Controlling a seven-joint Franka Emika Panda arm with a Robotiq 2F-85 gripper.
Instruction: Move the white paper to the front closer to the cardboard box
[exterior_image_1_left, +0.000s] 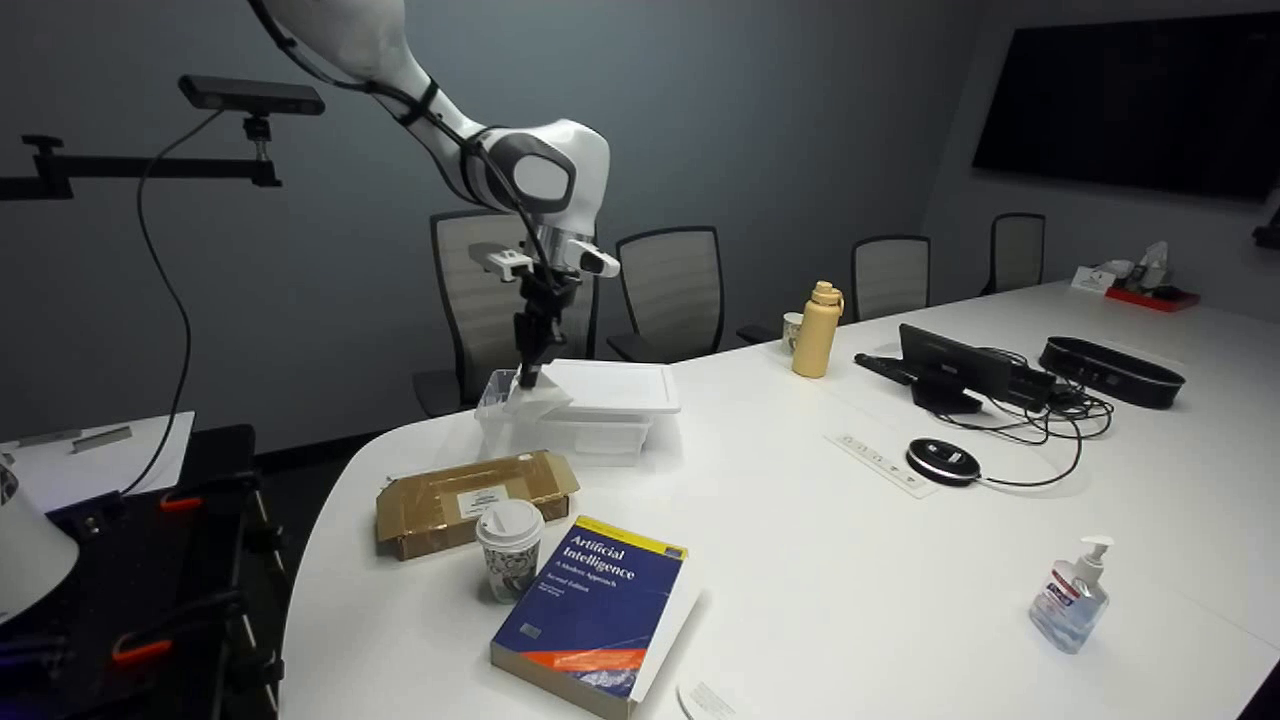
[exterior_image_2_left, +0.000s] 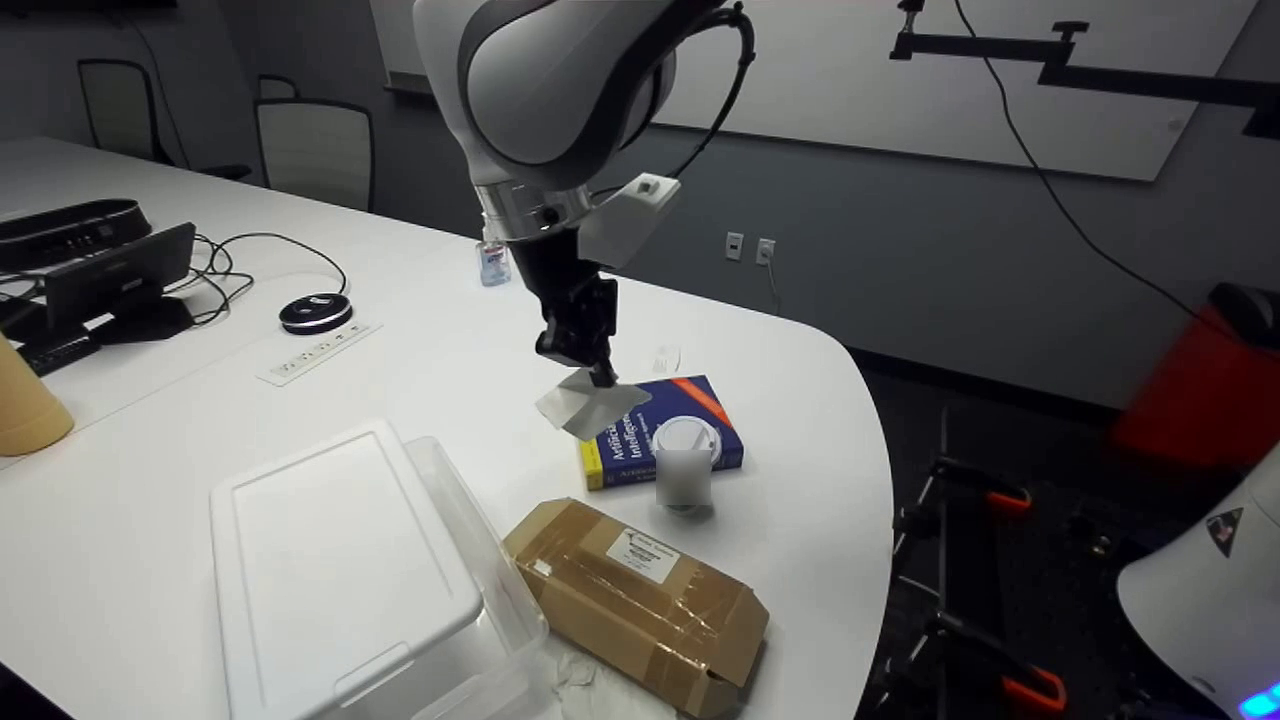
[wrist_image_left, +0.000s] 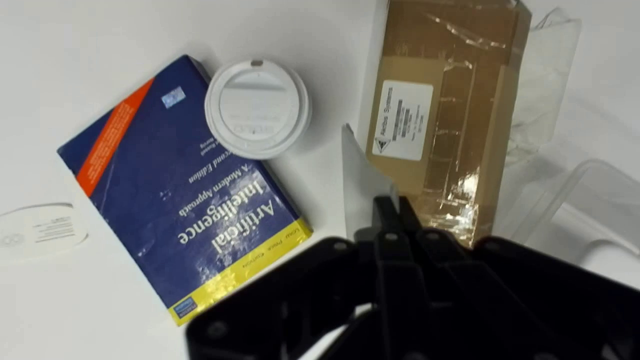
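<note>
The white paper (exterior_image_1_left: 540, 400) is a thin, folded-looking sheet hanging from my gripper (exterior_image_1_left: 530, 372). In an exterior view the white paper (exterior_image_2_left: 588, 408) spreads below the gripper (exterior_image_2_left: 603, 375). In the wrist view my gripper (wrist_image_left: 397, 202) is shut on the paper (wrist_image_left: 361, 182), which appears between the cup and the box, overlapping the box's edge. The paper is held up off the table. The cardboard box (exterior_image_1_left: 530, 485) is low, tan-brown and taped, with a white label. It lies on the table in the other views too (exterior_image_2_left: 620, 610), (wrist_image_left: 480, 75).
A blue book (exterior_image_1_left: 600, 600) and a lidded paper cup (exterior_image_1_left: 510, 550) stand beside the box. A clear plastic bin with a white lid (exterior_image_2_left: 340, 560) stands on the box's other side. Crumpled pale material (wrist_image_left: 542, 85) lies along the box. A sanitizer bottle (exterior_image_1_left: 1070, 605) stands farther off.
</note>
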